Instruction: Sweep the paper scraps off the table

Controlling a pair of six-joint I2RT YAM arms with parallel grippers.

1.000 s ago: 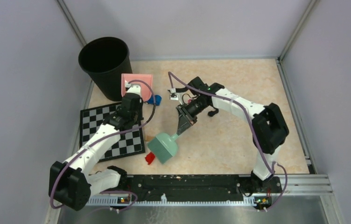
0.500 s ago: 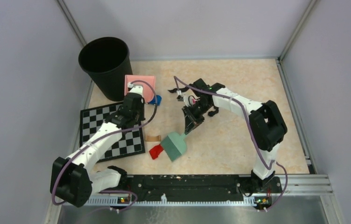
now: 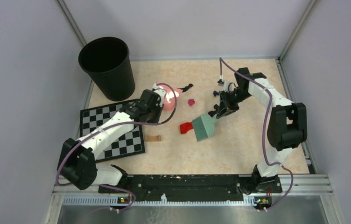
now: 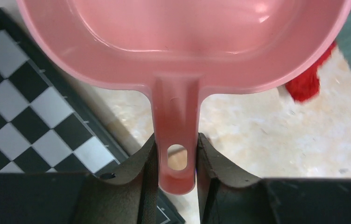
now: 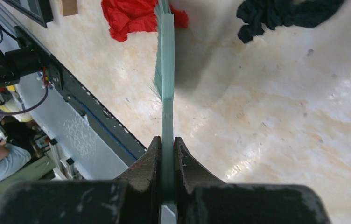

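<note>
Brush (image 3: 203,127) seemingly touches red paper scrap (image 3: 186,127).

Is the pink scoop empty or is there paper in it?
Empty, as far as shown: the pink dustpan is bare inside; the red scrap lies outside it.

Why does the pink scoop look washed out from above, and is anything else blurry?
Top view: the pink dustpan is smeared, with white glare. Left wrist: it looks crisp, the red scrap soft. Right wrist: the brush shadows the glossy table.
</note>
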